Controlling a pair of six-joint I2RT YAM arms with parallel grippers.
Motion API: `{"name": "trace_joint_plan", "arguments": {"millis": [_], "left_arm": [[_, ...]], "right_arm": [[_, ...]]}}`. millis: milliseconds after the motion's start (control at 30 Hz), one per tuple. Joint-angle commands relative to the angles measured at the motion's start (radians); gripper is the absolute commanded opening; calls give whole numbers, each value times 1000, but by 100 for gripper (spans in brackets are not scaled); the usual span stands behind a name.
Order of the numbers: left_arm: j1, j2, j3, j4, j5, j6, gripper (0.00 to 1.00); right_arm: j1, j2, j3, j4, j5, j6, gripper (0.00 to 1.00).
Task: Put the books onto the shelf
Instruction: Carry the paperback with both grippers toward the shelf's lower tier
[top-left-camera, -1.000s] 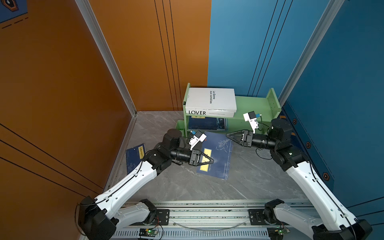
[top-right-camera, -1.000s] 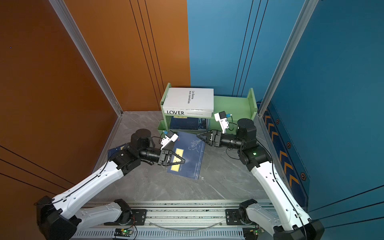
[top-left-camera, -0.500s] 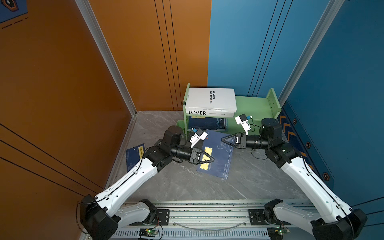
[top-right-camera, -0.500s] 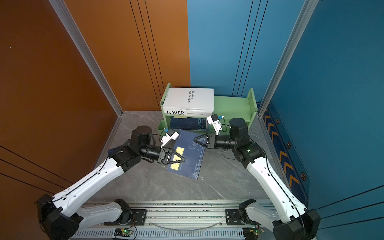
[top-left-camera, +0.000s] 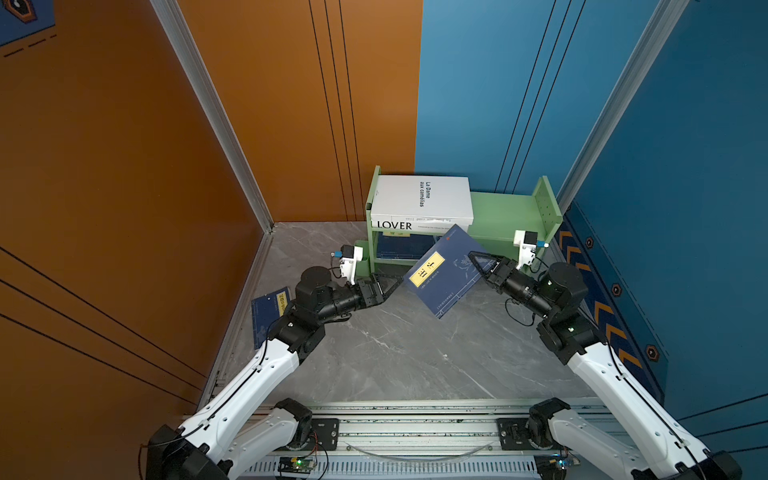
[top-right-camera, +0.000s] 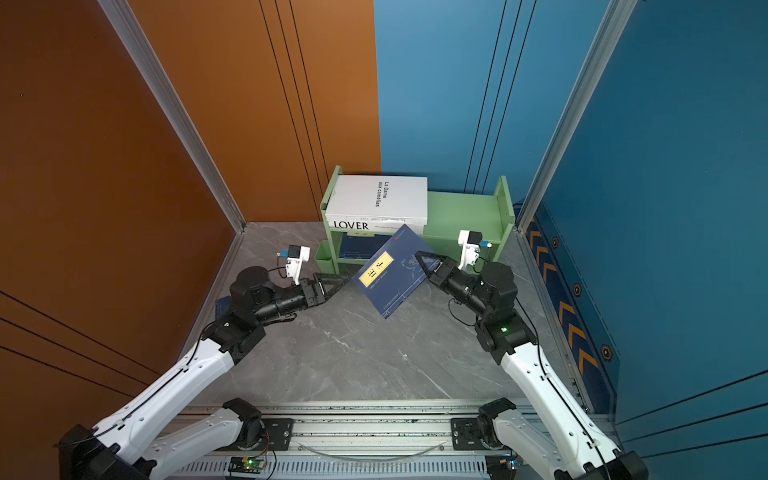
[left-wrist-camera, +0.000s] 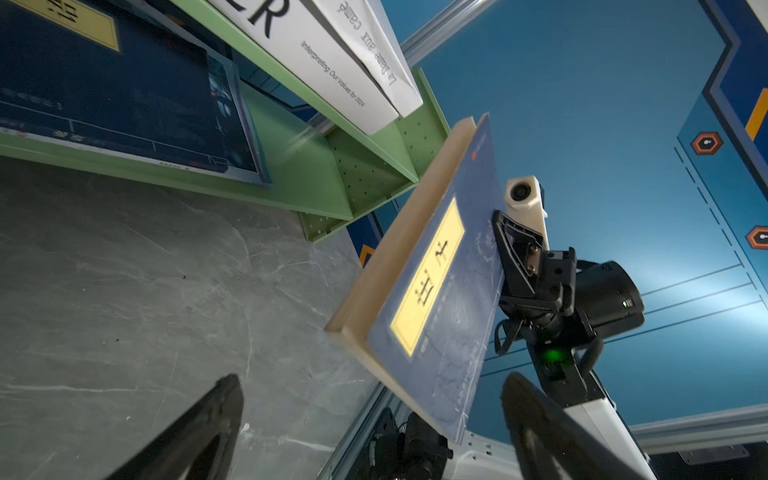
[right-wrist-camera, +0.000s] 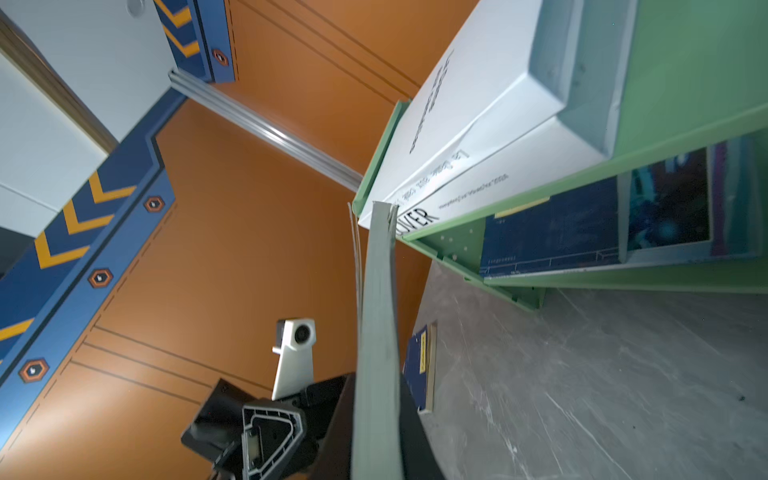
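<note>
My right gripper (top-left-camera: 476, 259) (right-wrist-camera: 376, 424) is shut on the edge of a thin navy book (top-left-camera: 440, 278) (top-right-camera: 386, 274) with a yellow label. The book hangs tilted above the floor, its top corner in front of the green shelf (top-left-camera: 503, 216) (top-right-camera: 457, 216). My left gripper (top-left-camera: 397, 286) (left-wrist-camera: 374, 390) is open, just left of the book and apart from it. Two white books (top-left-camera: 419, 199) lie stacked on the top tier, the lower one lettered LOVER (top-left-camera: 395, 225). On the bottom tier are a navy book (top-left-camera: 399, 247) and a teal magazine (right-wrist-camera: 669, 199).
Another navy book (top-left-camera: 270, 311) (right-wrist-camera: 417, 365) lies at the floor's left edge against the orange wall, beside my left arm. A little green cup (top-left-camera: 360, 262) hangs on the shelf's left side. The blue wall stands close behind my right arm. The metal rail (top-left-camera: 415, 432) runs along the front.
My left gripper opened, let go of the navy book and drew back left. My right gripper shut on the book's edge and took it over from the left.
</note>
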Motion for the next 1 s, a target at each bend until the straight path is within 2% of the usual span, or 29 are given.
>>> {"name": "trace_joint_plan", "arguments": {"millis": [0,100,167,367,500,700,800,967], "left_arm": [[-60,20,-32,150,-123,-102,98],[-129,68,-41,216,-174,-134,98],[-168,115,-48,330,-189,-174,100],[-226,286,-26,673,-154,-286,97],[-241,390,-9,825,-156,-351,93],[-245,562,-8,1155,-166,-490,78],[-244,613,-32,1215,-186,-539,78],[-237,581,-84,1214,-220,-501,79]], "right_arm": [[9,-61,-16,165,178,78,7],[19,-80,-36,173,217,88,7],[21,-85,-48,185,232,98,7],[35,-64,-50,199,221,105,6],[41,-49,-52,216,215,111,5],[37,-63,-67,206,237,109,5],[24,-84,-65,190,239,100,5],[-10,-112,-42,134,231,87,5]]}}
